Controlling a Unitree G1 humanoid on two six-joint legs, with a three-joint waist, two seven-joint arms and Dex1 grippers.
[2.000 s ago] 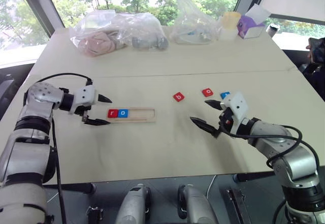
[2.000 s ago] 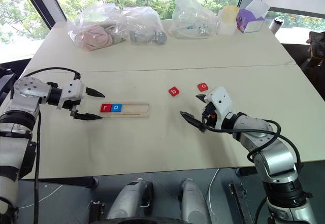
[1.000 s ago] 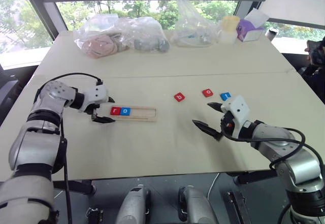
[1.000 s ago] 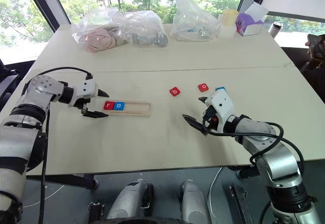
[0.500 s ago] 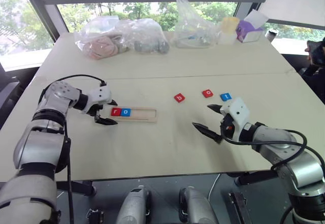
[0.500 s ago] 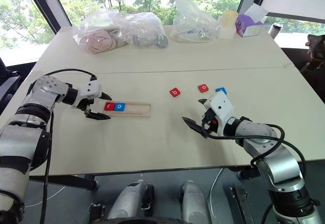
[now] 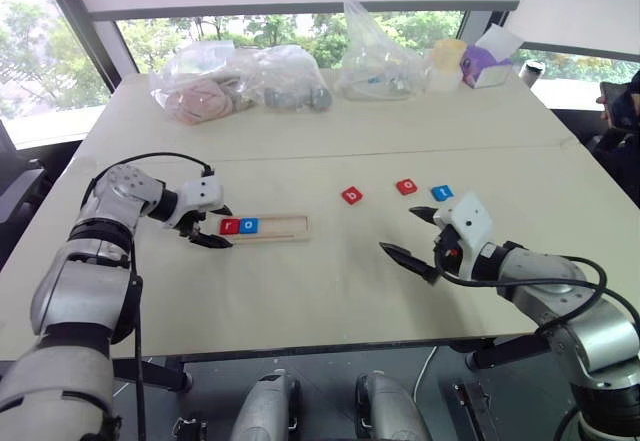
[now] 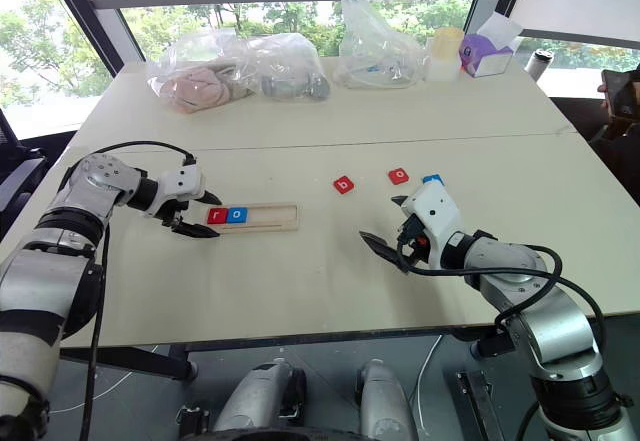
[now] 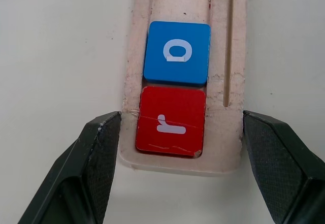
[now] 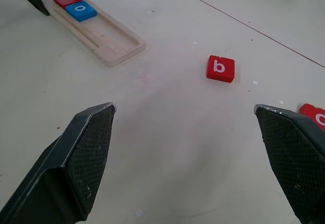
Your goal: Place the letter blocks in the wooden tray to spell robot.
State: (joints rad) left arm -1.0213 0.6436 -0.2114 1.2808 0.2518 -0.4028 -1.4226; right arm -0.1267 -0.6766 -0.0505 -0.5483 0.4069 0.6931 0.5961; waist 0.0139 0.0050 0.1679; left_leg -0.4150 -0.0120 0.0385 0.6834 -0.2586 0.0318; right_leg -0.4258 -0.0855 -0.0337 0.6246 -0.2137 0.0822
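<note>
The wooden tray [image 7: 285,226] lies left of the table's middle. A red "r" block [image 9: 171,125] and a blue "o" block [image 9: 176,53] sit side by side at its left end. My left gripper [image 7: 222,228] straddles that end, its two fingers [image 9: 101,148] pressed against the tray's long sides, shut on the tray. A red "b" block [image 7: 352,196], a red "o" block [image 7: 406,187] and a blue "t" block [image 7: 442,193] lie loose on the table to the right. My right gripper [image 7: 398,229] hovers open just short of them, holding nothing.
Clear plastic bags [image 7: 235,76] with soft items and another bag [image 7: 385,56] stand along the table's far side, beside a pale cup [image 7: 450,59] and a purple tissue box [image 7: 485,61]. A person's arm [image 7: 625,101] shows at the right edge.
My left gripper has drawn its fingers in from wide open onto the sides of the tray's left end. The right arm and all the blocks have stayed put.
</note>
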